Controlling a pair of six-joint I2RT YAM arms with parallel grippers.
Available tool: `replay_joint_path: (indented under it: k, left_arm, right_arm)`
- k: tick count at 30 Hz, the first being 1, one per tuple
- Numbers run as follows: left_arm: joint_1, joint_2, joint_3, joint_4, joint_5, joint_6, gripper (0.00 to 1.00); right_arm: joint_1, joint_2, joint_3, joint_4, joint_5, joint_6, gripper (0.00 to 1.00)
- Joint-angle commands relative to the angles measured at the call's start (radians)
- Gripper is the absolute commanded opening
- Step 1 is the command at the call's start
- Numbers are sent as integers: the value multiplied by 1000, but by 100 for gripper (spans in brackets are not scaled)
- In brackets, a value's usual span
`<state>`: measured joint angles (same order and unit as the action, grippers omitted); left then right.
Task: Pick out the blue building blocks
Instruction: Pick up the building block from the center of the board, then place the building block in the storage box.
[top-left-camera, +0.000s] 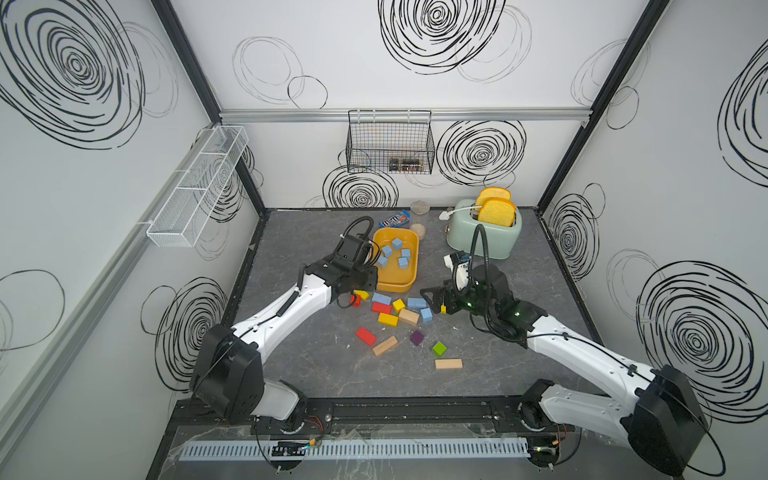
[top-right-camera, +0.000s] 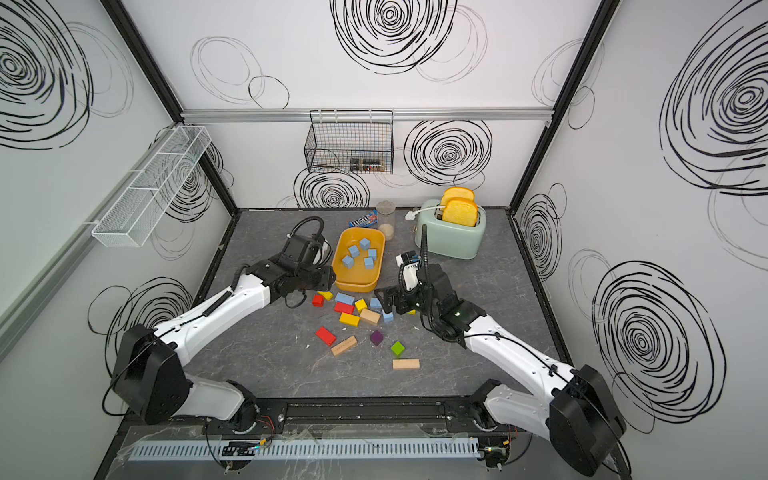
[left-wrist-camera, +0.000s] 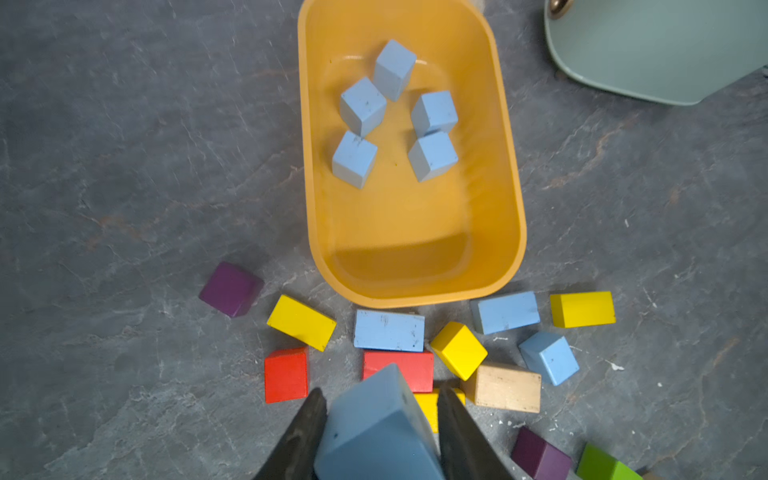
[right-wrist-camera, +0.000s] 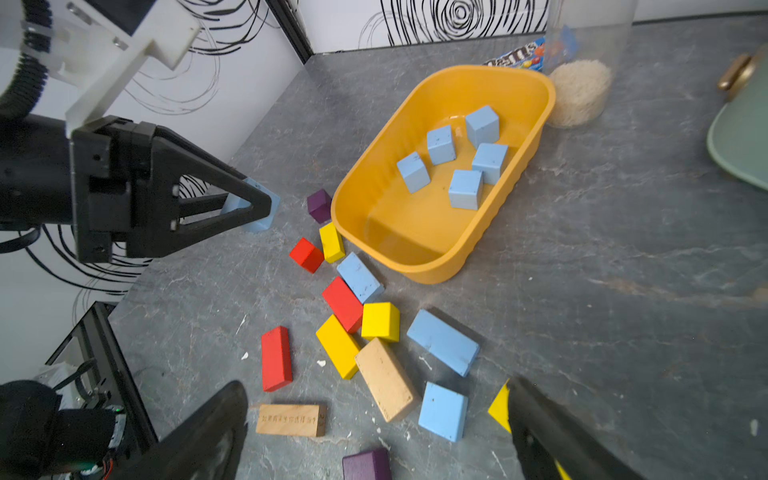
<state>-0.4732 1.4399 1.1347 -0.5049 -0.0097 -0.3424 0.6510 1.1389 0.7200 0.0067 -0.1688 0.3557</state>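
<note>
Several light-blue cubes (top-left-camera: 395, 252) lie in the yellow tub (top-left-camera: 394, 285). On the table just in front of the tub lie two long blue bricks (top-left-camera: 381, 298) (top-left-camera: 417, 302) and a blue cube (top-left-camera: 426, 314). My left gripper (left-wrist-camera: 380, 388) is shut on another blue block (left-wrist-camera: 374, 432), held above the table near the tub's front left corner, over the mixed blocks. My right gripper (right-wrist-camera: 376, 384) is open and hovers low over the pile. The loose blue cube (right-wrist-camera: 442, 411) lies between its fingers, nearer a yellow block (right-wrist-camera: 498, 405).
Red, yellow, purple, green and plain wood blocks (top-left-camera: 409, 316) are scattered in front of the tub. Behind it stand a rice jar (top-left-camera: 419, 210), a blue candy packet (top-left-camera: 395, 219) and a mint toaster (top-left-camera: 484, 239). A wire basket (top-left-camera: 390, 143) hangs on the back wall.
</note>
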Motion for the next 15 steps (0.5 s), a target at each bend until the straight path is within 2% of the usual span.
replay_joint_path:
  k: [1,15]
  left_arm:
    - [16,15,79,-7,27,86,0]
    - [39,212,290,26,64,179,0]
  right_arm:
    - [-21,25,66,-21,-3,-35,98]
    - [-92,154,221,-21,-52,-37,98]
